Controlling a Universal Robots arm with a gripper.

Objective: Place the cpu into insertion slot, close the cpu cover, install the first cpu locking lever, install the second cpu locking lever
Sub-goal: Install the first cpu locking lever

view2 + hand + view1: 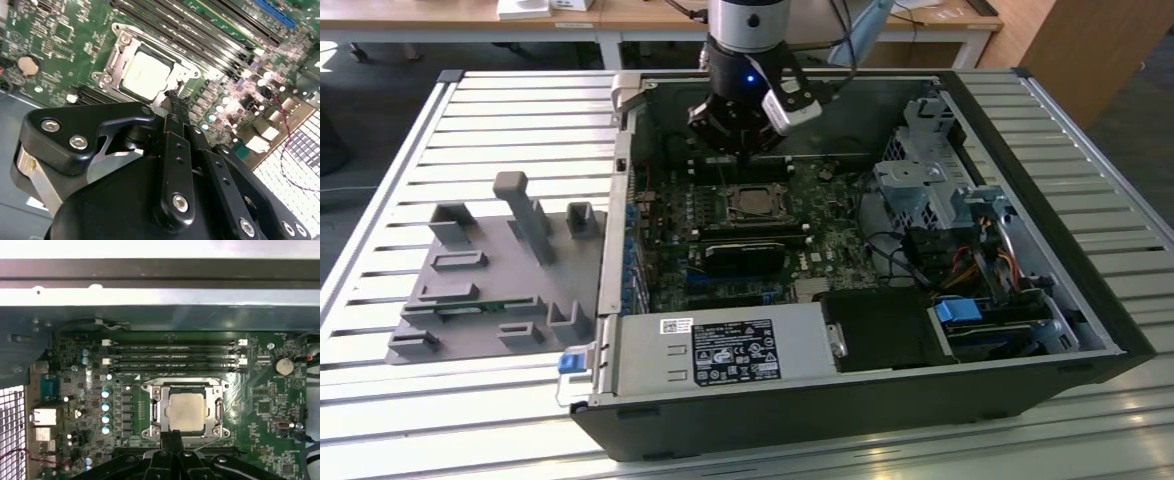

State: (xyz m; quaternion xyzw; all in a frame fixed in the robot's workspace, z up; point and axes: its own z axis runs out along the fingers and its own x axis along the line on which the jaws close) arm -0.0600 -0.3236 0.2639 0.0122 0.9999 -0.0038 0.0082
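The cpu (pixel 186 411) (pixel 147 75) (pixel 754 204), a tan square chip, lies flat in the insertion slot (pixel 148 390) on the green motherboard. The silver cpu cover (pixel 158 410) (pixel 116 56) is folded down around it, its window showing the chip's face. Thin metal levers run along the frame's edges; I cannot tell whether they are latched. My gripper (pixel 172 439) (pixel 172 96) (pixel 744 160) hangs just beside one edge of the socket, fingers pressed together and holding nothing.
Memory slots (pixel 172 352) run beside the socket. A long black block (pixel 744 255) lies past it, with the power supply (pixel 720 352) at the case's near end. The drive cage (pixel 921 190) and cables are on the exterior view's right. A grey fixture tray (pixel 494 270) sits outside the case.
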